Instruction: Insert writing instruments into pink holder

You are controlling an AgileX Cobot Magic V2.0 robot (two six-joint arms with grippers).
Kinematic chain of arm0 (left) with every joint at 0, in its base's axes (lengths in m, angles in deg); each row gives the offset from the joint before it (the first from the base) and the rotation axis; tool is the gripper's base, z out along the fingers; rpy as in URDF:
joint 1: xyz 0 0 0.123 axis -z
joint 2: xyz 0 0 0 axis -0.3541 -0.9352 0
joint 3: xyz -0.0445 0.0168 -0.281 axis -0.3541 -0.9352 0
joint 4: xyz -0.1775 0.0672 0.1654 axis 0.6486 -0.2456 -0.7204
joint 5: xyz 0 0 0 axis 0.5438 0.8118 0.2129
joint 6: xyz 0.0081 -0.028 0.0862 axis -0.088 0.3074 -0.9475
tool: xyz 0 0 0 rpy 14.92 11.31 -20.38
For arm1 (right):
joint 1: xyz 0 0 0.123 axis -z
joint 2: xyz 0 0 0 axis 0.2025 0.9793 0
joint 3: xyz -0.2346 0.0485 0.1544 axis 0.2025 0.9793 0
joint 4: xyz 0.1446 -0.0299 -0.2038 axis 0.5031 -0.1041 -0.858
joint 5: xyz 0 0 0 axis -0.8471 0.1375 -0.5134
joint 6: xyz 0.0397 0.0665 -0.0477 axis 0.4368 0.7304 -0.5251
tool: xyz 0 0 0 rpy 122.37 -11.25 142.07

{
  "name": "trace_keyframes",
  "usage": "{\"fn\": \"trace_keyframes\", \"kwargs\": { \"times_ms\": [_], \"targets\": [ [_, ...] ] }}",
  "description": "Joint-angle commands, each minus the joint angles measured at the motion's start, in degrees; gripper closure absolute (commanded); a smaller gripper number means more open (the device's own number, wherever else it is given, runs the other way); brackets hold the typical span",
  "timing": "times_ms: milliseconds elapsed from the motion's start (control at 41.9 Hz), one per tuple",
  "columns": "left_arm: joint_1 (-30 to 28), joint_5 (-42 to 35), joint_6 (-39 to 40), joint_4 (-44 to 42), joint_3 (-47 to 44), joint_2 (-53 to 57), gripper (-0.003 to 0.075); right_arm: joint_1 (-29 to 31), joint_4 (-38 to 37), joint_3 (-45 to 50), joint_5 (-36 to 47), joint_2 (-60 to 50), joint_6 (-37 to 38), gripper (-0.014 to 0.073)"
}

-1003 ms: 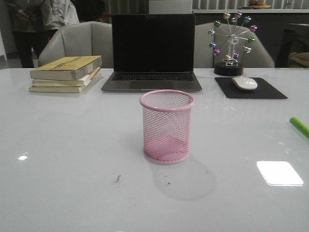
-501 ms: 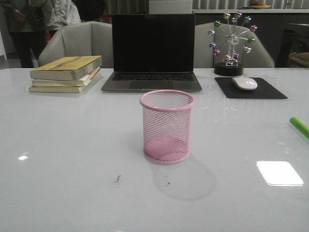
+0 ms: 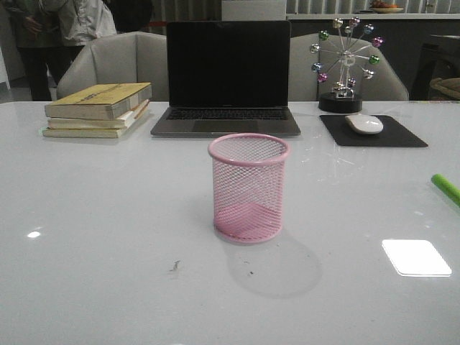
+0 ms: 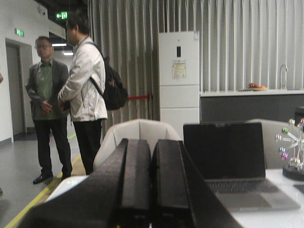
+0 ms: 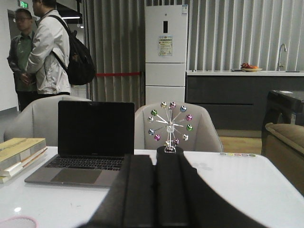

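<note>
Pink holder [image 3: 249, 188] stands mid-table [image 3: 108, 237]; left tool [image 4: 151, 185] and right tool [image 5: 155, 190] clenched, empty.

holder [image 3: 248, 188] mid-table, laptop [image 3: 227, 79] behind, marker [image 3: 445, 189] right

Neither arm reached into the front view; only the wrist cameras showed them. The left gripper [image 4: 151, 190] was raised and pointed level, roughly horizontal, its two black fingers [image 4: 135, 180] pressed side by side with only a thin seam between them and nothing clamped there. The right gripper [image 5: 155, 194] was held the same way, level and facing forward, its black fingers [image 5: 140, 190] closed flat against each other, likewise with nothing between them. Both wrists looked straight, not rolled to either side.
</note>
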Motion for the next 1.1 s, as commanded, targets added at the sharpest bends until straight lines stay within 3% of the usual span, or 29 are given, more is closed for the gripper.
{"fn": "trace_keyframes", "kwargs": {
  "times_ms": [0, 191, 454, 597, 883, 979, 1074],
  "targets": [
    [0.26, 3.09, 0.17, 0.87, 9.63, -5.45, 0.0623, 0.15, -0.04, -8.33, -1.29, 5.39, -0.21, 0.0526],
    [0.26, 17.87, 0.17, 0.87, 21.6, -15.87, 0.0623, 0.15, -0.04, -18.0, -13.05, 15.2, -0.21, 0.0526],
    [0.26, 30.23, 0.17, 0.87, 21.76, -24.91, 0.0623, 0.15, -0.04, -19.1, -28.27, 26.72, -0.21, 0.0526],
    [0.26, 32.79, 0.17, 0.87, 20.37, -28.53, 0.0623, 0.15, -0.04, -19.1, -33.3, 32.35, -0.21, 0.0526],
    [0.26, 33.31, 0.17, 1.27, 19.95, -33.48, 0.0616, 0.15, -0.04, -19.1, -33.42, 39.85, -0.21, 0.0517],
    [0.26, 33.17, -1.24, 1.43, 19.95, -33.92, 0.0526, 0.15, -0.04, -19.1, -33.42, 41.12, -0.21, 0.0424],
    [0.26, 32.66, -2.79, 2.6, 19.95, -33.97, 0.0325, 0.15, -0.04, -19.1, -33.29, 41.89, -0.21, 0.0197]
  ]
}}
